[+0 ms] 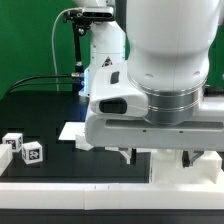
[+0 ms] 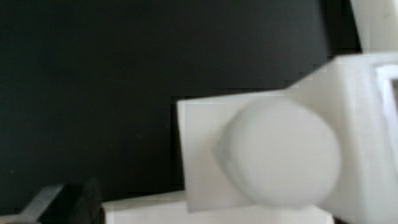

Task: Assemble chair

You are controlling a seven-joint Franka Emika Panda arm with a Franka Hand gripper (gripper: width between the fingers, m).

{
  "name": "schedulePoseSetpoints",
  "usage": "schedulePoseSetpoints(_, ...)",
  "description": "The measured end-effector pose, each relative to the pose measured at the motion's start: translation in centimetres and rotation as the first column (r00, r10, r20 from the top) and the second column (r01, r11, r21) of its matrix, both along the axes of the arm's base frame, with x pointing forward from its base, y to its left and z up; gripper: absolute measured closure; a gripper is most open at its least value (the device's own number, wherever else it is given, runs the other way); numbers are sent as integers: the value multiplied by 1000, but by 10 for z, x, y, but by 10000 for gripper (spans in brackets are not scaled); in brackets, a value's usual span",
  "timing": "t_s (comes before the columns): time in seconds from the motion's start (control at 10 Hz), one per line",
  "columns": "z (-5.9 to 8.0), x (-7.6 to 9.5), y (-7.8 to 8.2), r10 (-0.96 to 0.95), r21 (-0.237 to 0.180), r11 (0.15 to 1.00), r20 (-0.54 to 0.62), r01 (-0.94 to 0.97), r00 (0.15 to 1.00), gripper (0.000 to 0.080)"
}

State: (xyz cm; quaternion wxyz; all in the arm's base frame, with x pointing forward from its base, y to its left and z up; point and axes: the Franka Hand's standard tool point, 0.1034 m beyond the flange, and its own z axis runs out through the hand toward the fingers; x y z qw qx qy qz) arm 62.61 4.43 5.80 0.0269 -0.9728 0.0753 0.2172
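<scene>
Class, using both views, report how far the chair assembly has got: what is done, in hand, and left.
Done: nothing visibly joined; small tagged pieces lie loose at the exterior view's left. In hand: the gripper sits low over a white blocky part, fingers apart; whether it grips is unclear. Left: seemingly all the joining.

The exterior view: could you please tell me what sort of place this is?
Probably a robotics lab bench: a robot arm over a black table, a green backdrop, and tagged white chair pieces.
</scene>
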Motion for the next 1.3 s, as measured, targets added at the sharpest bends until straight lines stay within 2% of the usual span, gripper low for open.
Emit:
schedulePoseSetpoints(0.1, 0, 0, 0, 0, 0, 1000, 0, 0, 1000, 150)
schedulePoseSetpoints(0.3, 0, 0, -1, -1, 0, 1000, -1, 1, 1000, 412)
schedulePoseSetpoints(0.4, 0, 0, -1, -1, 0, 1000, -1, 1, 1000, 479)
schedulePoseSetpoints(1.0, 2, 0, -1, -1, 1, 1000, -6, 1, 1000, 479)
schedulePoseSetpoints(1.1, 17, 0, -1, 0, 5, 1000, -6, 0, 1000, 478)
schedulePoseSetpoints(1.3, 49, -16, -2, 5, 19, 1000, 3, -5, 1000, 478)
